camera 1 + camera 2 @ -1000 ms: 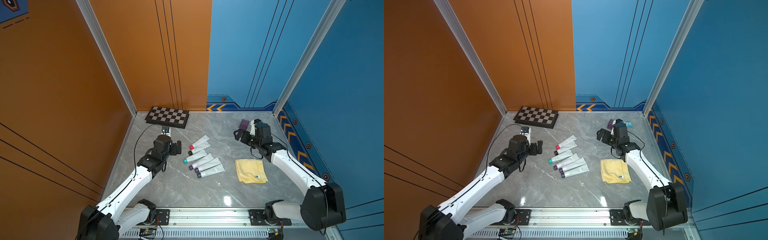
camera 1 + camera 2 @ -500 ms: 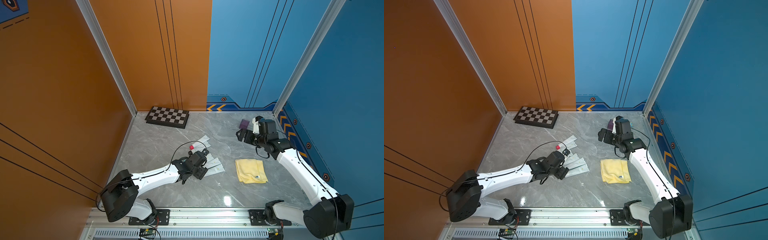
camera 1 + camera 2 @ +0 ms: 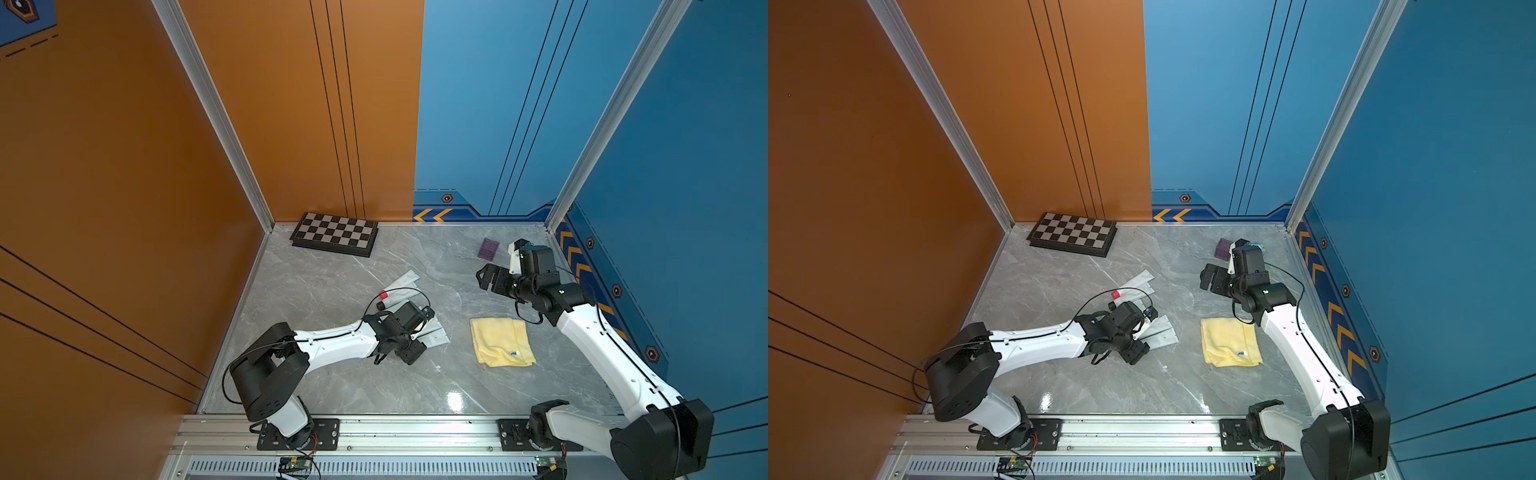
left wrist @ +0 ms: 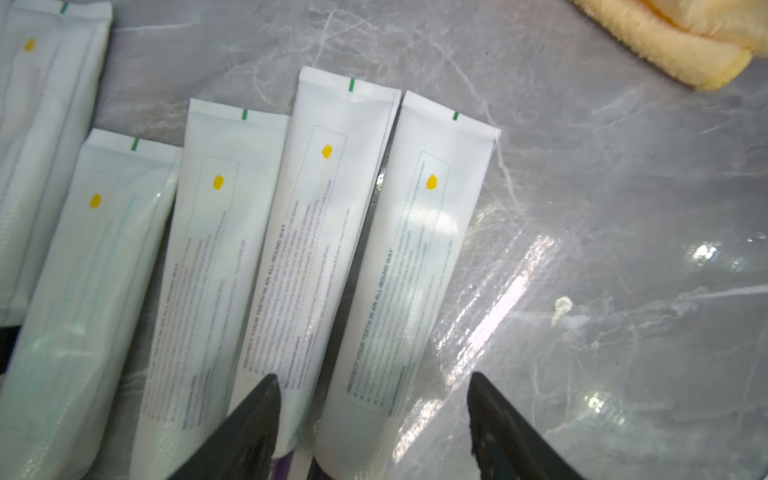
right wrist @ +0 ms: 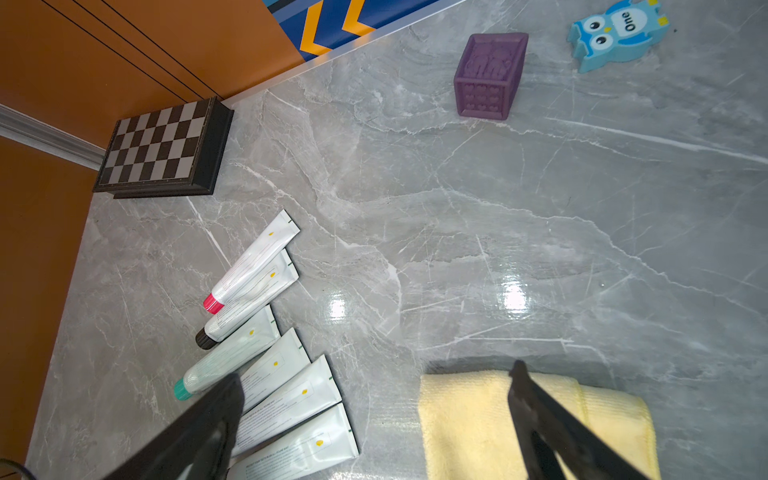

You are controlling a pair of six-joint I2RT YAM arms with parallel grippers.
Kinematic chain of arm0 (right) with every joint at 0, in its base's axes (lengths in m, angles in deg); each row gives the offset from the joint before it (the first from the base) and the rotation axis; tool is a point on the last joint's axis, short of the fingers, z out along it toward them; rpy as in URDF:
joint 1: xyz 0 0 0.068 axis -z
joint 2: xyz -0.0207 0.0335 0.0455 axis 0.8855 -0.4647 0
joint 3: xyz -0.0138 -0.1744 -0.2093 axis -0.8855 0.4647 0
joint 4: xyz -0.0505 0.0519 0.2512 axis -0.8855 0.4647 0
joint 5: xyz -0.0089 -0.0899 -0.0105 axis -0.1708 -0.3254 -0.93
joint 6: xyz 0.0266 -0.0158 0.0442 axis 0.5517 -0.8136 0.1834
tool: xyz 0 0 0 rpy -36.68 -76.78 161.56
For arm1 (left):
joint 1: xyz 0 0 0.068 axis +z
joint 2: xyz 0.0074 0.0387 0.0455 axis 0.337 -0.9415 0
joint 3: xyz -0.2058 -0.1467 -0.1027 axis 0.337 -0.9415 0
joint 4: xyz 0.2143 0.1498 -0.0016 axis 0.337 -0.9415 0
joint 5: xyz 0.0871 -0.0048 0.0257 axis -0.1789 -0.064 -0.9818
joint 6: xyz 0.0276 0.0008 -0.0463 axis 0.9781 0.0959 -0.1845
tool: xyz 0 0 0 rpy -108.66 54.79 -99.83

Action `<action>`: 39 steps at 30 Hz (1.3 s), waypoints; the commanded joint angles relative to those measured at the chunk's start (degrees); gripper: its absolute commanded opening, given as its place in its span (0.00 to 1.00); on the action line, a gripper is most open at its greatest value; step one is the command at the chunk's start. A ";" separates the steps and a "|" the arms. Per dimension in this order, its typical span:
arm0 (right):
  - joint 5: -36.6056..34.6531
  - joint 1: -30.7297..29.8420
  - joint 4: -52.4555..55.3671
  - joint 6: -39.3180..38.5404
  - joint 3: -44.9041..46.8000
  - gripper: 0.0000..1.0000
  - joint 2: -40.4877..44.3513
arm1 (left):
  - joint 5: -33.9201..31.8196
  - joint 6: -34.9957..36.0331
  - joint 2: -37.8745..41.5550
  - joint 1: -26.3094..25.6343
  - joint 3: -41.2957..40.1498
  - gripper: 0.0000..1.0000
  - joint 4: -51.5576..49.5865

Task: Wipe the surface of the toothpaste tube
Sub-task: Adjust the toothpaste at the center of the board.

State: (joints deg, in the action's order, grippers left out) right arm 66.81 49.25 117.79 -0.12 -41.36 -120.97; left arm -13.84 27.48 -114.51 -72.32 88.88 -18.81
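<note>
Several white toothpaste tubes lie side by side mid-table. In the left wrist view the outermost toothpaste tube [image 4: 415, 249] runs between the two dark fingers of my left gripper [image 4: 372, 376], which is open; the fingers straddle its cap end and are not pressing it. In both top views the left gripper [image 3: 417, 338] [image 3: 1142, 336] sits low over the near tubes and hides their caps. The yellow cloth [image 3: 500, 340] [image 5: 465, 415] lies folded to the right of the tubes. My right gripper [image 3: 490, 278] [image 5: 377, 372] hangs open and empty above the table behind the cloth.
A chessboard [image 3: 334, 233] lies by the back wall at the left. A purple cube [image 3: 488, 248] [image 5: 490, 77] and a blue owl figure [image 5: 619, 33] stand at the back right near the right gripper. Walls close three sides of the table.
My left arm has swung from the back left across to the row of tubes and come down over the near ones, its jaws narrowing. The right gripper has shifted slightly to the right.
</note>
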 commanded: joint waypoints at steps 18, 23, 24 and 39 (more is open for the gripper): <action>-4.44 -0.91 2.87 2.20 4.68 0.88 0.69 | 2.22 0.66 -5.01 0.33 -0.66 0.54 -2.23; -6.73 -1.69 6.45 4.82 7.92 0.76 2.54 | 2.10 0.91 -4.89 0.48 -1.12 0.45 -1.64; -6.98 -2.16 6.67 5.06 8.41 0.76 2.67 | 2.31 0.91 -5.05 0.54 -1.09 0.43 -1.40; -4.72 -4.87 0.32 8.56 12.38 0.71 -13.12 | 5.80 -0.39 -5.93 0.79 -3.10 0.31 1.88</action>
State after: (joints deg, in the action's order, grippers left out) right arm 61.35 44.57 120.48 6.63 -29.73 -132.75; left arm -10.06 28.11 -119.65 -71.77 88.29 -16.14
